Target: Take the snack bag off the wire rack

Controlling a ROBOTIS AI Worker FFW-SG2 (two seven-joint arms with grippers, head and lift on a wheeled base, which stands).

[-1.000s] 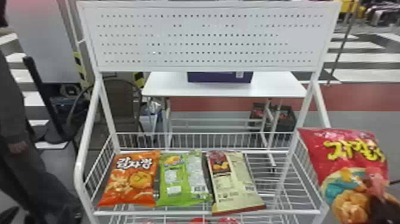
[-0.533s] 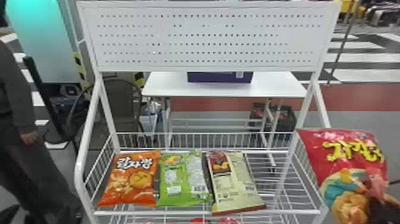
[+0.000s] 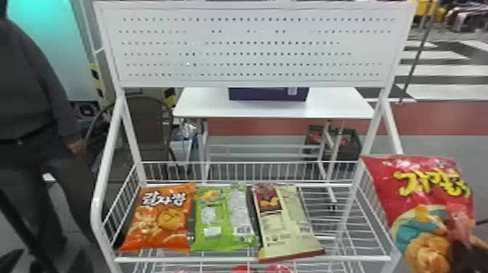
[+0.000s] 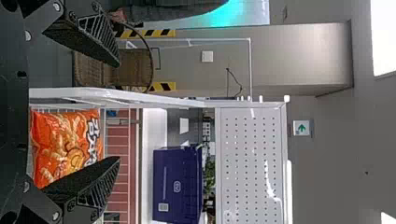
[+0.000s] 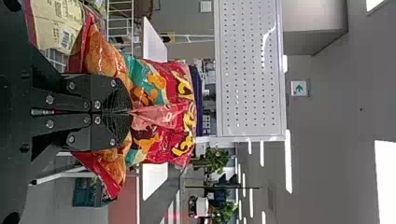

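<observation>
Between the right fingers [image 5: 113,93], the red snack bag [image 3: 417,196].

Your left end effector [image 4: 119,112] has its two flat black fingers [image 4: 95,35] spread wide apart. Your right end effector [image 3: 470,255] is at the head view's lower right corner, its fingers [image 5: 117,98] pressed together at the tips.

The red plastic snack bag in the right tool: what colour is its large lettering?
The large lettering is bright yellow, clearest in the head view.
</observation>
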